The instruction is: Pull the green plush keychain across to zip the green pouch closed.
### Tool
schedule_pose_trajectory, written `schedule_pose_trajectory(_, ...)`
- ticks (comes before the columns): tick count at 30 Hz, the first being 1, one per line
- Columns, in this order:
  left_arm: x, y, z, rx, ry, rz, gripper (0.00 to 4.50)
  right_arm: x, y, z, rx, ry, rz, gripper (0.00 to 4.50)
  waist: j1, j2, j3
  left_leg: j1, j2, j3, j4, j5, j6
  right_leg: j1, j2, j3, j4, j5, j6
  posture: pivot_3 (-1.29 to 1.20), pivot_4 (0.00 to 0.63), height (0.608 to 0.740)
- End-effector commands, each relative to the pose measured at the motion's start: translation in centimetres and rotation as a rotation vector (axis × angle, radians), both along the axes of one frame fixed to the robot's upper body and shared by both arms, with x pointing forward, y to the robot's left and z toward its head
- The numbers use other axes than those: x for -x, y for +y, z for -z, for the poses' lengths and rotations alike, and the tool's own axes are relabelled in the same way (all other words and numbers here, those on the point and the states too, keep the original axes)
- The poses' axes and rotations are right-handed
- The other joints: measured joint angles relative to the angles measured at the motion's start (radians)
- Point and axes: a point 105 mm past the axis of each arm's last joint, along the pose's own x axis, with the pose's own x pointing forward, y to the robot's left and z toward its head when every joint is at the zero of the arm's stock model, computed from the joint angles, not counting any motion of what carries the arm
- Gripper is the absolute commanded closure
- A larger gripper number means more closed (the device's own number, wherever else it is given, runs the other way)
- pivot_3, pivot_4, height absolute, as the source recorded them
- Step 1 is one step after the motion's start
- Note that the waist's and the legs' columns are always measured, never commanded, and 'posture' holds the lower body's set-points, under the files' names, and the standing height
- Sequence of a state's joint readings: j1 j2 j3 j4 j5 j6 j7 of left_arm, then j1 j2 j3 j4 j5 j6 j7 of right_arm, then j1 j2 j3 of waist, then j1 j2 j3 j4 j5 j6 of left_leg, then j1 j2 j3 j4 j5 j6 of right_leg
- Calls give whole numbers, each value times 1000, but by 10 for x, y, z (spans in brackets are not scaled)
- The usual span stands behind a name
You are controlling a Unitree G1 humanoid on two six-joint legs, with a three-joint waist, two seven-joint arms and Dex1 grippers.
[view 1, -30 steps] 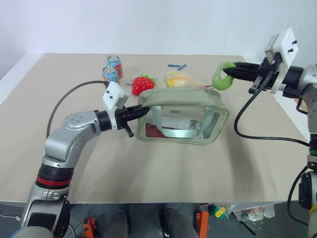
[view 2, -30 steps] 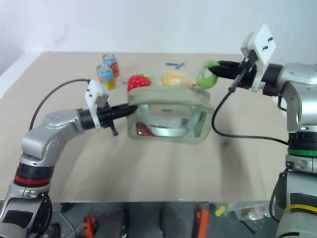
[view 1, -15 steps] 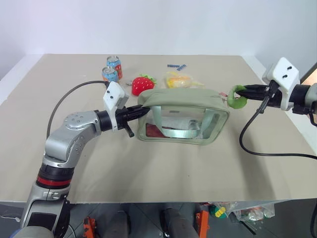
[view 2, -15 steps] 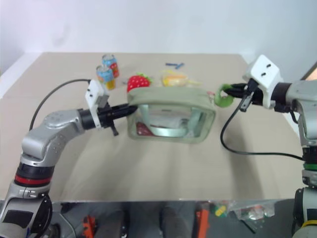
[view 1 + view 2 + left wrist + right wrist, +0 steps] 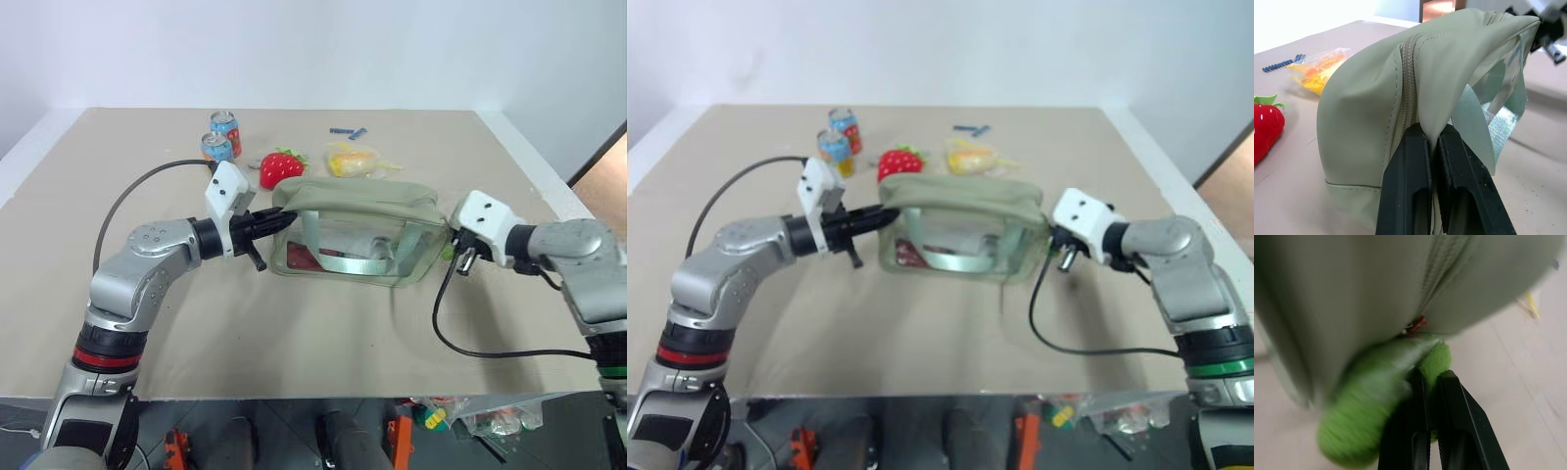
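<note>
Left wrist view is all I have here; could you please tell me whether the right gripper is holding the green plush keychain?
Observer: Yes. In the right wrist view, the right gripper has its fingers shut on the small lime-green fuzzy plush keychain, right at the end of the large pale sage-green fabric pouch.
Operator: Thank you. Is anything inside the pouch?
Observer: Through its clear side panel, the head views show something red lying inside.
Operator: And beyond the red strawberry plush?
Observer: Two small drink cans stand on the table there.
</note>
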State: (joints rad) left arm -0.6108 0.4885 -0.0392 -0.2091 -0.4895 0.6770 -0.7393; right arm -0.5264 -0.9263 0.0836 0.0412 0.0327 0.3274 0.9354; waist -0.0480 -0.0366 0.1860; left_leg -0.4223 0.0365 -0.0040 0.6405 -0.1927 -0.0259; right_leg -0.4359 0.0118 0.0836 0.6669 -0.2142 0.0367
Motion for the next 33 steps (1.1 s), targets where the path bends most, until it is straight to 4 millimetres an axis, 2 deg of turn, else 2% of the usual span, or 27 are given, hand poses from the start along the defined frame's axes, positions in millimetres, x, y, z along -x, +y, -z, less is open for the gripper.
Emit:
schedule_pose_trajectory(1,3,0,-21,24,-71,-7,4500,-2,-1,-1,13,-24,-2,4473,0,0,0,0,0,0,0,0,0,0,0,0,0,0,0,0,150,740)
schedule_pose_trajectory(5,4,1,-24,46,-53,2,4500,-2,-3,-9,-37,-22,-4,4473,0,0,0,1,0,0,0,0,0,1,0,0,0,1,0,0,150,740)
schedule_pose_trajectory(6,4,2,-25,47,-55,-2,3762,-1,-2,-13,-61,-19,-10,3797,0,0,0,1,0,0,0,0,0,1,0,0,0,1,0,0,150,740)
schedule_pose_trajectory(7,4,2,-26,49,-55,1,3547,2,-1,-18,-90,-8,-24,3547,0,0,0,1,0,0,0,0,0,1,0,0,0,1,0,0,150,740)
schedule_pose_trajectory(11,5,4,-31,41,-66,5,2143,14,2,-47,-155,-18,-88,2133,0,0,0,1,0,0,0,1,0,1,0,0,0,1,0,0,150,740)
schedule_pose_trajectory(15,3,12,-39,33,-84,-3,684,21,-5,-82,-234,-74,-88,705,1,0,0,1,0,0,0,1,0,1,0,0,0,1,0,0,150,740)
schedule_pose_trajectory(17,2,14,-40,32,-88,-5,107,21,-10,-90,-253,-93,-72,60,1,0,0,1,0,-1,0,1,0,1,0,-1,0,1,0,0,150,740)
schedule_pose_trajectory(23,5,10,-39,27,-85,19,45,27,-25,-110,-317,-145,-36,21,1,0,0,1,-1,0,0,1,0,1,-1,0,0,1,0,0,150,740)
schedule_pose_trajectory(29,2,37,-54,99,-121,-89,45,46,-33,-140,-511,-225,-16,21,0,0,0,1,0,0,0,0,0,1,0,0,0,1,0,0,150,740)
schedule_pose_trajectory(31,2,46,-53,94,-134,-132,45,52,-38,-142,-509,-242,14,21,0,0,0,1,0,0,0,0,0,1,0,0,0,1,0,0,150,740)
schedule_pose_trajectory(33,2,58,-47,77,-145,-200,45,67,-39,-137,-531,-215,31,21,2,0,0,1,0,0,0,1,0,1,0,0,0,1,0,0,150,740)
